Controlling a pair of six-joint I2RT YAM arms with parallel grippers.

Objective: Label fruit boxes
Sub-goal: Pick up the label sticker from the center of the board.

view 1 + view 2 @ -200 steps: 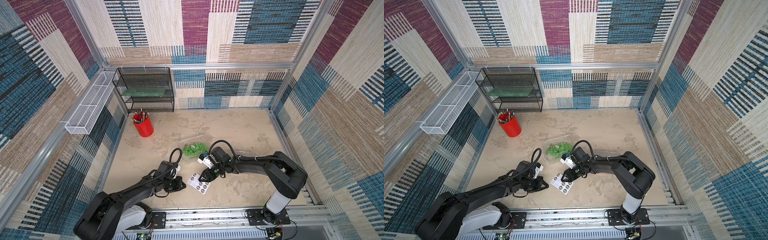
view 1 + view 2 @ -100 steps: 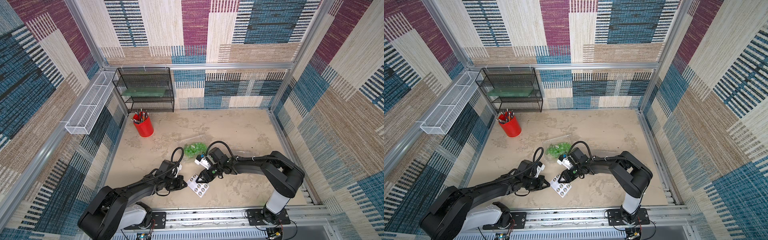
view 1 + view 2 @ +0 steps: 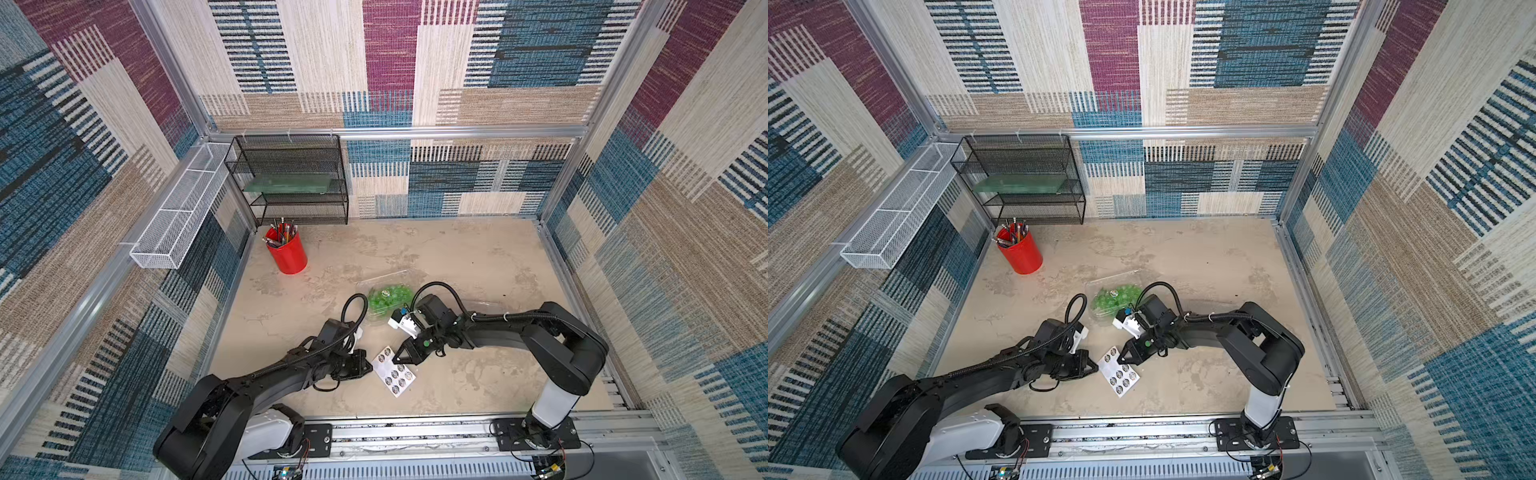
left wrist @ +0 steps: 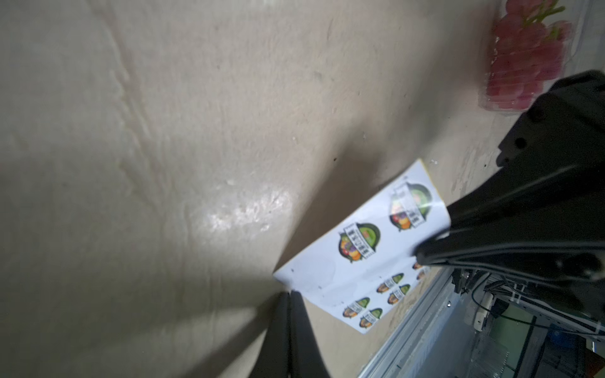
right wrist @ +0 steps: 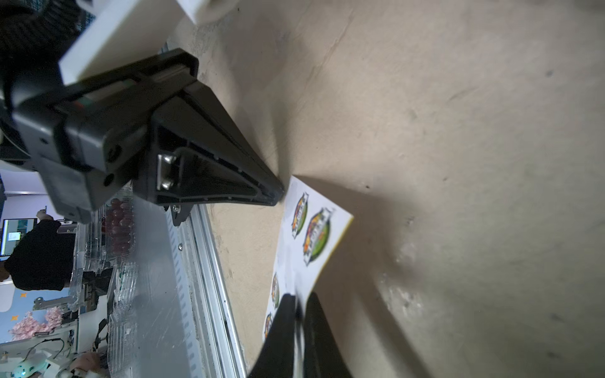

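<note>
Seeing both claws low at the sticker sheet (image 3: 395, 376), just inside the front rail (image 3: 415, 432). We read the left gripper (image 3: 369, 365) as closed, tips touching 1 corner of the sheet. Its own wrist view puts that corner right at the tips, but we can't tell if paper sits between them.

We read the right gripper (image 3: 395, 358) as closed too. The right wrist view shows a white strip of the sheet pinched between its fingers (image 5: 281, 327), which the top views don't resolve. The left wrist view shows that edge lifted off the table (image 3: 457, 257).

The green grape box (image 3: 388, 296) sits just behind the right wrist, in both top views. The red grape box (image 4: 523, 65) shows clearly only in the left wrist view, on the table beyond the right gripper.

Farther back are the red pencil cup (image 3: 286, 255), then the black mesh shelf (image 3: 291, 178) at the back wall and the white wire basket (image 3: 174, 212) on the side wall.
</note>
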